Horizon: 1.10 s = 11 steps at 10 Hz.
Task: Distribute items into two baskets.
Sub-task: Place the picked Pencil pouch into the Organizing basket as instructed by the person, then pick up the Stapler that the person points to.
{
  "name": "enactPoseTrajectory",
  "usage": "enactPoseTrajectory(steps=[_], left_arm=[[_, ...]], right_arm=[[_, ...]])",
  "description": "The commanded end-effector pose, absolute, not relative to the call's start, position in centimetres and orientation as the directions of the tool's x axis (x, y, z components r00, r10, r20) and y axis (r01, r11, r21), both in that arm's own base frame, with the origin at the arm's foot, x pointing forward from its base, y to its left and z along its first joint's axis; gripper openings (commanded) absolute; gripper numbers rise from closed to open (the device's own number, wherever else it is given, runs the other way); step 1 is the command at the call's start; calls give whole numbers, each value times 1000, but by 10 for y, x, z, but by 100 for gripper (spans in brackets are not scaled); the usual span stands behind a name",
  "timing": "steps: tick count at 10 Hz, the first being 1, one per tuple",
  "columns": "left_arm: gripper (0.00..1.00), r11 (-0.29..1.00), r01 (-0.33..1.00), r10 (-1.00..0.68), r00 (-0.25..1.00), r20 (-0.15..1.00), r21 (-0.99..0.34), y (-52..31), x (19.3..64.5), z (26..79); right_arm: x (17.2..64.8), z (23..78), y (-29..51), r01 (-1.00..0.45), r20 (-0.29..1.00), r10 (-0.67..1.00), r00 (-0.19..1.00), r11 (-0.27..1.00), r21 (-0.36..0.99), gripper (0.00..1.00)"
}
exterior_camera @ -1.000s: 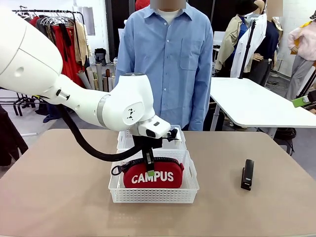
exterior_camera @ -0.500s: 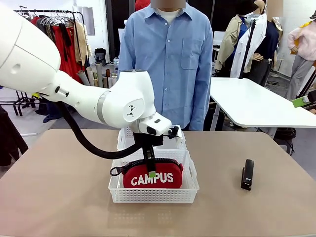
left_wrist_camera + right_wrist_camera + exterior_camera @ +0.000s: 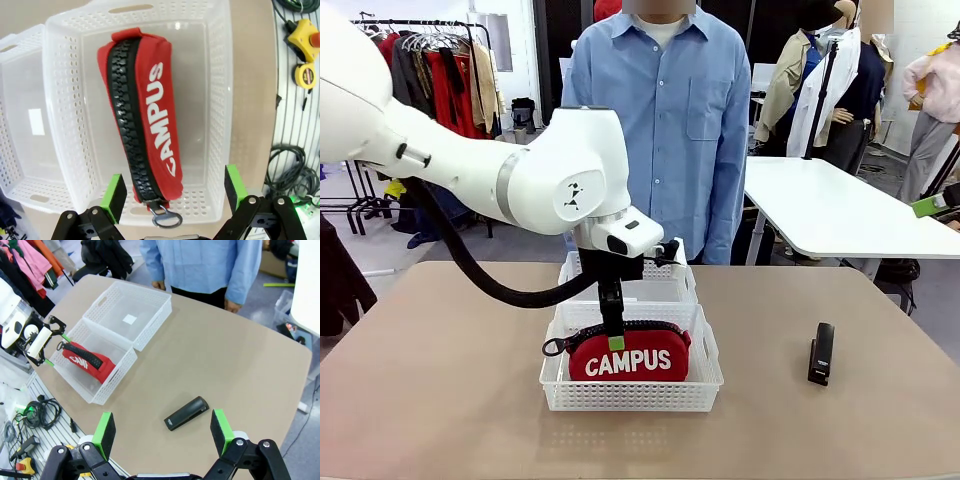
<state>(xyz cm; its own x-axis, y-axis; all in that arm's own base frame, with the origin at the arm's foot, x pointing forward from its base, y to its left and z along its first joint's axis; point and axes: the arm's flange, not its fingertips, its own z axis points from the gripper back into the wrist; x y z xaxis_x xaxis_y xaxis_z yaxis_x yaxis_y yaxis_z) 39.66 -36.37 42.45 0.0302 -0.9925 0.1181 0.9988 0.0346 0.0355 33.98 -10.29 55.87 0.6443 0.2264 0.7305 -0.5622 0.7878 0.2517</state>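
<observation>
While the left hand [image 3: 174, 189] and right hand [image 3: 163, 430] gape wide, the red pouch [image 3: 150, 115] lies in a perforated plastic basket [image 3: 220, 100].

Your left gripper [image 3: 174, 179] stands with jaws spread wide, its green pads [image 3: 114, 196] clear of the red pouch [image 3: 147, 115] on either side. The pouch lies slantwise on the clear floor of a white lattice basket [image 3: 222, 100], black zip [image 3: 127, 115] uppermost and white "CAMPUS" lettering along its flank. Its metal pull ring [image 3: 165, 219] is at the end nearest the gripper. A second white basket [image 3: 20, 185] sits alongside, wall against wall. Past the table edge [image 3: 252, 100] you have a yellow box with a red button [image 3: 302, 37] and loose cables [image 3: 292, 165].
</observation>
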Motion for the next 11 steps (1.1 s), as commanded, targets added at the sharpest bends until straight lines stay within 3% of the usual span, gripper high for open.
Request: enactPoseTrajectory(steps=[1,2,11], left_arm=[[100,-8,1000,-995,-9,98,3,-351,392,424],[100,35,999,-993,30,118,36,-364,397,424],[100,35,999,-993,30,118,36,-364,397,424]], right_arm=[[341,560,-103,-579,747,220,627,773,258,100],[341,560,-103,-579,747,220,627,773,258,100],[341,560,-103,-579,747,220,627,773,258,100]])
